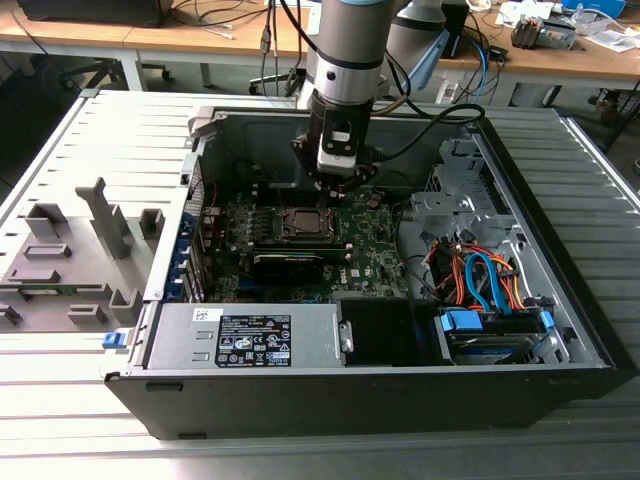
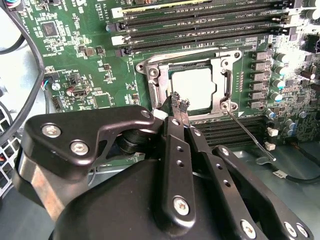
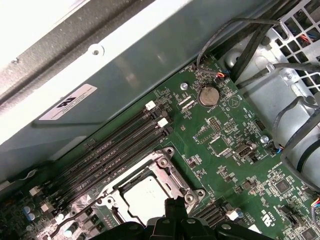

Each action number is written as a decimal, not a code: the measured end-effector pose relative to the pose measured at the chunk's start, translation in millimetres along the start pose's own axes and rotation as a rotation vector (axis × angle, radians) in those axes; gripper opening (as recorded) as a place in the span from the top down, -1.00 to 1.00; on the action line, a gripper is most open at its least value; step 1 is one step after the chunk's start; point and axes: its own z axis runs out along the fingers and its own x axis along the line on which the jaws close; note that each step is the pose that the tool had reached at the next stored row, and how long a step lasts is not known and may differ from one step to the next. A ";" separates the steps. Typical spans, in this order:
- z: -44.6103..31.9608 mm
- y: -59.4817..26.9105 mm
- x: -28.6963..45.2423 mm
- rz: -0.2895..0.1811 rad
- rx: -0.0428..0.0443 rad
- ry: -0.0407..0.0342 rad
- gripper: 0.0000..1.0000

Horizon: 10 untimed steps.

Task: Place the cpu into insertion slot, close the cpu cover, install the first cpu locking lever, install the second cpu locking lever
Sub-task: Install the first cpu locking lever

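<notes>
Black two-finger gripper [image 2: 180, 101] on the arm hangs low inside the open black computer case [image 1: 350, 405], its slim fingers drawn together to a point with nothing discernible between them, the tip just beside the near edge of the socket

Directly beyond the tip lies the pale silvery square cpu [image 2: 192, 87], seated flat in the dark square insertion slot [image 2: 169, 85] and framed by the thin silvery metal cpu cover [image 2: 190, 60], which appears folded down over it so that the chip shows through the window

From the cover's corner a thin bare-metal locking lever [image 2: 250, 135] slants away across the green motherboard [image 2: 75, 60], apparently not latched; whether a second lever is already hooked cannot be told

Long black memory slots [image 2: 200, 20] run alongside the socket, and a round silver coin battery [image 3: 208, 95] sits further off on the board

The chip looks light, rigid and slick-faced, and probably delicate underneath, so its edges are the only safe hold. The cover is thin hinged sheet, easily bent. The lever reads as a stiff, springy wire, likely best caught near its free end, where a narrow closed tip could push or hook it without slipping onto the board
</notes>
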 end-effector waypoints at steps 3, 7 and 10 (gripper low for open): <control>0.0 0.0 0.0 -0.005 0.0001 -0.0003 0.79; 0.0 0.0 0.0 -0.011 0.0002 -0.0006 0.79; 0.0 0.0 0.0 -0.017 0.0002 -0.0008 0.79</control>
